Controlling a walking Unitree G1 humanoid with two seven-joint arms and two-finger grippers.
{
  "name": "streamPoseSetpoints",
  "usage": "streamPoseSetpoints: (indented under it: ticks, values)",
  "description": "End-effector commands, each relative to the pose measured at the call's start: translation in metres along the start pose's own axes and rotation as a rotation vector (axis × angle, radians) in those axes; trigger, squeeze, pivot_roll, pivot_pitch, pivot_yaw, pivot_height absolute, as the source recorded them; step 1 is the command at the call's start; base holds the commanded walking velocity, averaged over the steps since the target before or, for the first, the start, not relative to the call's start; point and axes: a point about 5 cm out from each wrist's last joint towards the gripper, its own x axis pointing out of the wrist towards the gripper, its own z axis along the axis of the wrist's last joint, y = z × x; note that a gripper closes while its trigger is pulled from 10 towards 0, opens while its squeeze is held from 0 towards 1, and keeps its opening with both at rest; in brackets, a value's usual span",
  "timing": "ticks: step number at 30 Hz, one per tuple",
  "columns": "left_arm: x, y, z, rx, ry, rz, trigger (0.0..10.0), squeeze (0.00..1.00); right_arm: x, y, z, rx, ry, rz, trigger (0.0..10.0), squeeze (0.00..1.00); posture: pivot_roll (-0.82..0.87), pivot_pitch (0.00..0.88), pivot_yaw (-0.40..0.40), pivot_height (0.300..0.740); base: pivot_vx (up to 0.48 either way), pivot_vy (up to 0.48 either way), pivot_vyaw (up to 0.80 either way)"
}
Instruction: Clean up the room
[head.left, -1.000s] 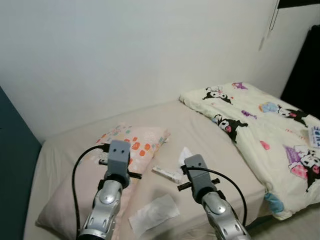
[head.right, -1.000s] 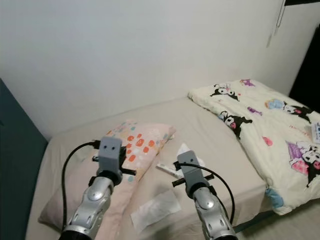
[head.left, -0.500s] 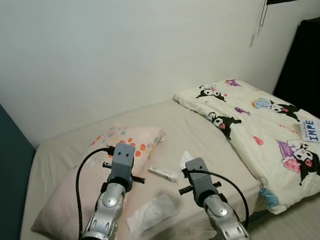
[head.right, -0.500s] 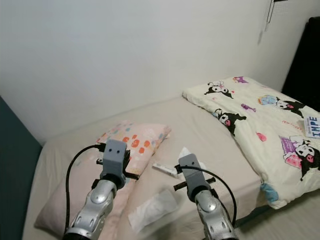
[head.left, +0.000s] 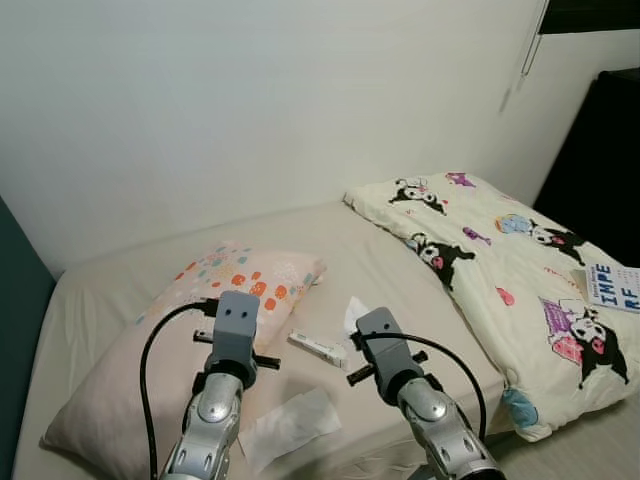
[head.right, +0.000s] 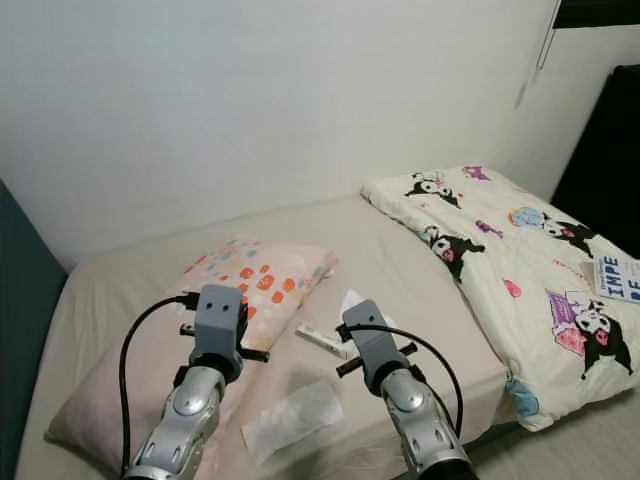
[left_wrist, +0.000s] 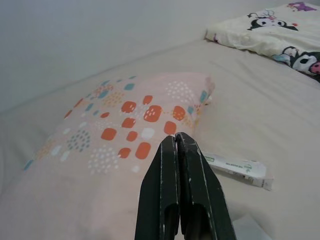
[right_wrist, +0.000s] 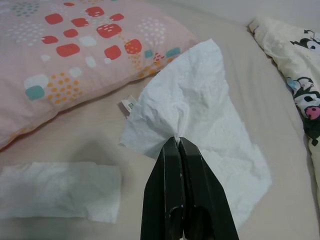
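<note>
My right gripper (right_wrist: 178, 141) hovers low over the beige bed (head.left: 370, 240), shut on the peak of a crumpled white tissue (right_wrist: 200, 105), whose creases gather at the fingertips. That tissue (head.left: 353, 308) stands up just beyond the right wrist. A small white tube (head.left: 318, 347) lies beside it, and a flat white tissue (head.left: 290, 425) lies nearer me. My left gripper (left_wrist: 176, 137) is shut with nothing in it, held above the edge of the pink spotted pillow (head.left: 200, 300).
A cream duvet with cartoon prints (head.left: 500, 250) covers the bed's right half, with a printed paper (head.left: 610, 287) on it. White wall behind. A dark teal panel (head.left: 15, 270) stands at the left, a dark curtain (head.left: 600, 180) at the right, floor (head.left: 590, 440) below.
The camera has swung, so the whole picture has shifted. Both arms, the tissues and the tube keep their places on the bed.
</note>
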Motion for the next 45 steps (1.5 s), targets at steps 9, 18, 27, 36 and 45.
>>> streamPoseSetpoints:
  ticks: [9,18,27,36,45]
  values:
    - [-0.001,0.004,-0.002,0.039,0.017,0.004,10.0,0.00,0.000,0.007,-0.005,0.006,0.008,-0.003,10.0,0.00,0.00,0.000,-0.025,0.740,0.000,0.000,0.00]
    - [-0.005,0.008,-0.013,0.062,0.061,0.015,10.0,0.00,-0.001,0.002,-0.009,0.020,0.025,-0.067,10.0,0.00,-0.01,0.000,0.005,0.740,0.000,0.000,0.00]
    - [-0.013,0.010,-0.019,0.066,0.090,0.015,10.0,0.00,0.000,0.003,-0.013,0.011,0.045,-0.056,10.0,0.00,0.00,0.000,0.036,0.740,0.000,0.000,0.00]
    - [-0.013,0.008,-0.020,0.077,0.095,0.008,10.0,0.00,0.001,0.004,-0.014,0.013,0.054,-0.052,10.0,0.00,0.02,0.000,0.032,0.740,0.000,0.000,0.00]
    - [-0.017,0.020,-0.019,0.081,0.096,0.056,10.0,0.00,0.007,0.018,-0.008,-0.005,0.048,0.020,10.0,0.00,0.05,0.000,-0.020,0.740,0.000,0.000,0.00]
